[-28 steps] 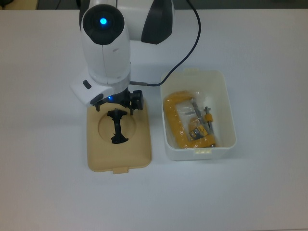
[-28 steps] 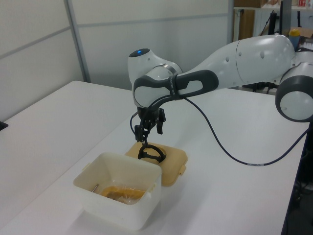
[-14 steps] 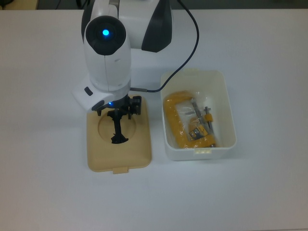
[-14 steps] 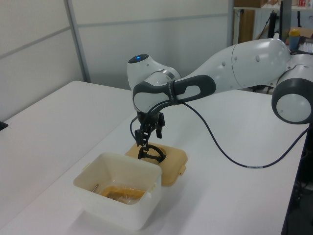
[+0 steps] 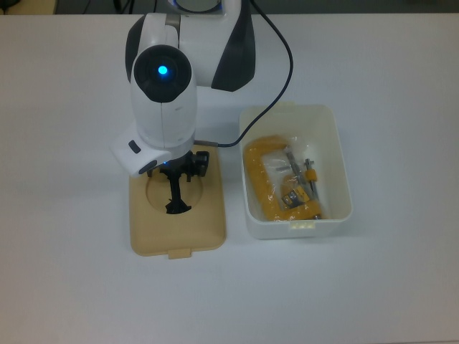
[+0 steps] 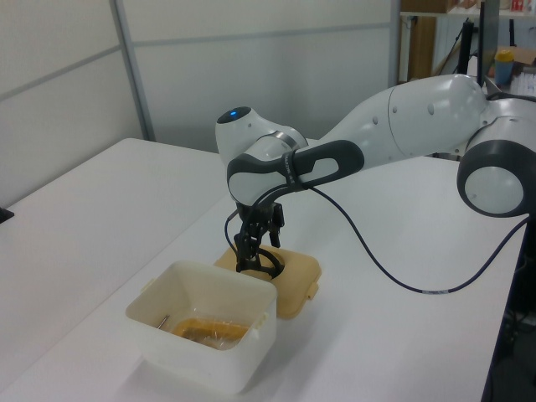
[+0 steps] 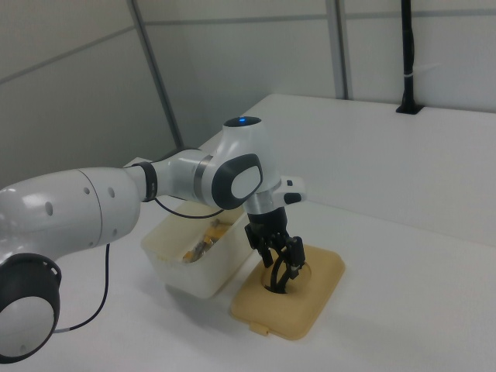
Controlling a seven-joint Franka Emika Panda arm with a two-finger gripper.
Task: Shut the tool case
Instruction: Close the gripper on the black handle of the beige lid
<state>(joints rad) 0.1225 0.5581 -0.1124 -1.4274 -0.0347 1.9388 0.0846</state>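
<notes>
We see the white box [image 5: 297, 172] of the tool case standing open on the white bench [image 5: 401, 107], with its tan lid [image 5: 177, 215] lying flat just beside it, on the top view's left. The two parts sit side by side with a narrow strip of bench between them. In the left view the box [image 6: 201, 331] is nearer the camera and the lid [image 6: 293, 276] lies behind it; in the right view the lid [image 7: 306, 298] is in front and the box [image 7: 190, 260] behind.

Inside the box we can make out a yellow clamp [image 5: 276, 183] in a clear plastic bag, with some small metal parts beside it.

The lid has a round recess in its upper half, and a black handle [image 5: 174, 197] stands up out of that recess. A latch tab juts from the lid's lower edge in the top view.

Our arm [image 6: 402, 134] reaches over the bench, and the gripper [image 7: 283, 263] points straight down over the recess. Its black fingers [image 6: 249, 243] hang down to the top of the handle, right at it. The jaws are not yet clenched on the handle: they are still wide open and starting to close.

A black cable [image 5: 276, 79] runs from the wrist along the arm, passing above the box's rim in the top view.
</notes>
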